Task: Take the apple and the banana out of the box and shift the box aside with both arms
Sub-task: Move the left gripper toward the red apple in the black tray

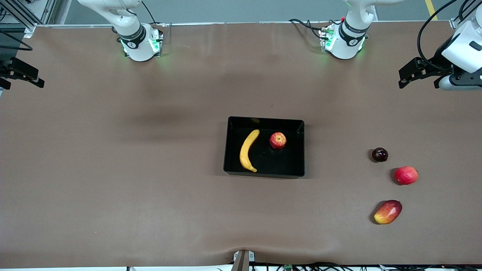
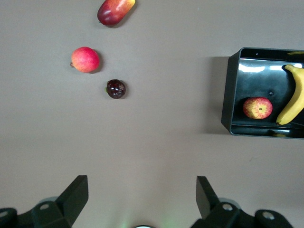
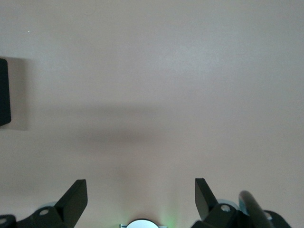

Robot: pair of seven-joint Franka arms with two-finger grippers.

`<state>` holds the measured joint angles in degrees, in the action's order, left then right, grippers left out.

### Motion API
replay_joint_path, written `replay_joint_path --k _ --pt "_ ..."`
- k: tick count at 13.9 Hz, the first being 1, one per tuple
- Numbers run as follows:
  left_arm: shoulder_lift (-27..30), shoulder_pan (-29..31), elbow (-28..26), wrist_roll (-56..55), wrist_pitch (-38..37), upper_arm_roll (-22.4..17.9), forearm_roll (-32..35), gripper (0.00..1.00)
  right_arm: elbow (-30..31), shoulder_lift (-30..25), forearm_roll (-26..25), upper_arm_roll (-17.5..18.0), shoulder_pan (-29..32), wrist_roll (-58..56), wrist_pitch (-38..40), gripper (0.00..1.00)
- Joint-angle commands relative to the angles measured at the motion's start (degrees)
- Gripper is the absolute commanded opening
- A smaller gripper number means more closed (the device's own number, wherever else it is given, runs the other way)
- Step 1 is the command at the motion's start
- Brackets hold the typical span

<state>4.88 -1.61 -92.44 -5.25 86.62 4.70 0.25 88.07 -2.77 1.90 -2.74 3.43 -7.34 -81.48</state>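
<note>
Yellow banana (image 1: pixel 248 150) lies lengthwise up the frame in the box (image 1: pixel 263 174) at centre, nearer your left gripper (image 2: pixel 142 199) than your right gripper (image 3: pixel 141 199), both spread wide and empty.

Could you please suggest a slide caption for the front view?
Banana and apple lie in the black box; three other fruits rest on the table.

A shallow black box (image 1: pixel 264 146) sits just right of the frame's centre on the brown table (image 1: pixel 113 169). Inside it the banana (image 1: pixel 248 150) lies lengthwise along the box's left part, and the apple (image 1: pixel 278 140) rests in the upper right part, apart from the banana. At lower right three loose fruits lie in a column: a small dark fruit (image 1: pixel 379 154), perhaps a plum, a pink-red round fruit (image 1: pixel 406 175) below it, and a red-yellow mango (image 1: pixel 388 212) lowest. The left gripper (image 1: pixel 410 77) hangs at the upper right edge, the right gripper (image 1: pixel 22 73) at the upper left edge.
</note>
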Motion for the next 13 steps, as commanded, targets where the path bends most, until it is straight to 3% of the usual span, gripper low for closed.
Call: replay_joint_path --k 1,6,9,13 --pt "0.13 -0.06 0.34 -0.02 -1.19 -0.22 -0.34 1.00 0.00 -0.21 0.74 0.80 1.31 -0.31 0.45 1.00" --pt "-1.19 0.20 1.47 0.94 -0.84 -0.22 -0.25 1.00 0.00 -0.21 0.74 0.80 1.31 -0.31 0.45 1.00" --pt "-4.17 -0.67 4.99 1.03 -0.92 -0.22 -0.25 1.00 0.00 -0.21 0.74 0.80 1.31 -0.31 0.36 1.00" --pt "-7.33 -4.71 4.12 -0.46 1.26 2.85 -0.16 1.00 0.00 -0.21 0.74 0.80 1.31 -0.31 0.45 1.00"
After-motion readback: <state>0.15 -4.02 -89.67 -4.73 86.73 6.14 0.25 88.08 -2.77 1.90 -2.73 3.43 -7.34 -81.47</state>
